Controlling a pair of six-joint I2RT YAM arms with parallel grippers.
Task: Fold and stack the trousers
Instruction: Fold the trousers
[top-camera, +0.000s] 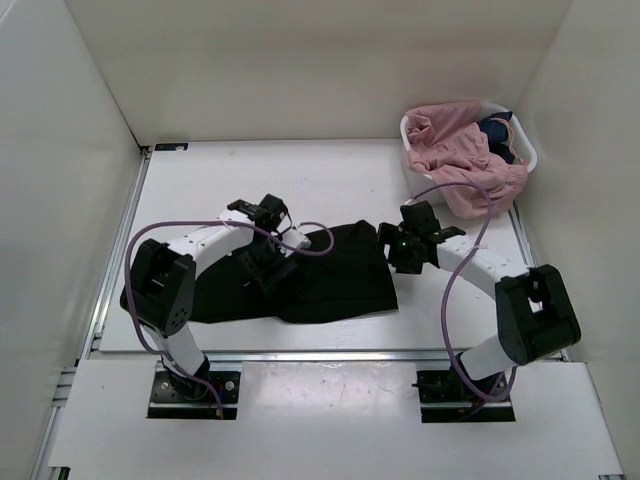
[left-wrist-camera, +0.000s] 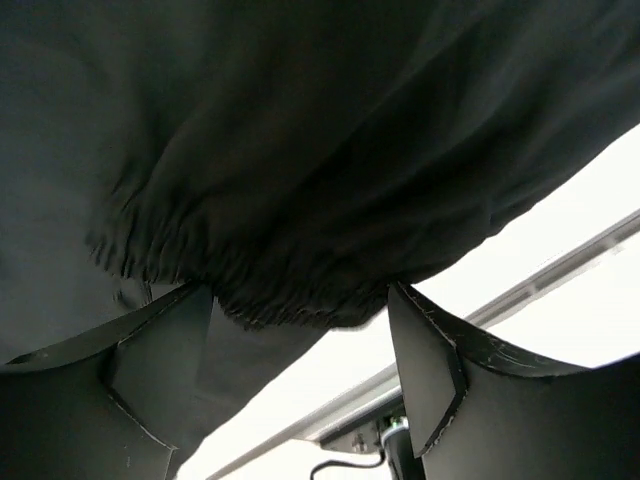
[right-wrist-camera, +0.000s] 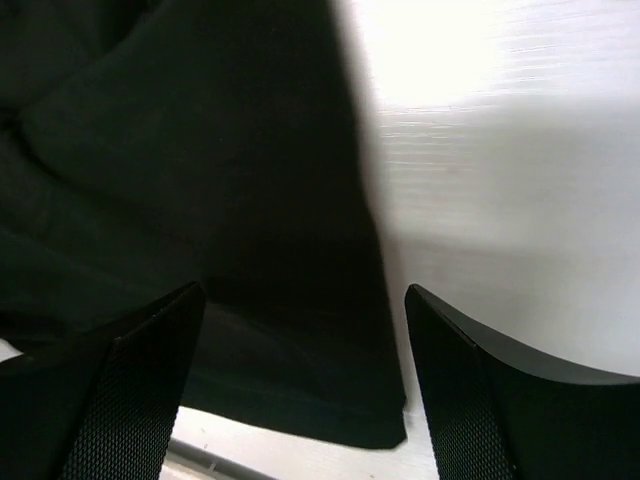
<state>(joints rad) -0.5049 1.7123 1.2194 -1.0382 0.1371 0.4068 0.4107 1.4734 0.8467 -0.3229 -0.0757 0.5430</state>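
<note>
Your long black soft-fabric trousers (top-camera: 330, 275) lie bunched along the near edge of the white table (top-camera: 250, 170), left of centre. Both claws stand apart, clamped on nothing. The left claw (left-wrist-camera: 300, 295) straddles a gathered, elasticated hem, and the right claw (right-wrist-camera: 302, 292) hangs over the cloth's right border. Close now and you may pinch only one layer, dragging the fold crooked. A shallow bite on that slack border could slip free. Pulling nearward could spill fabric off the table.
</note>
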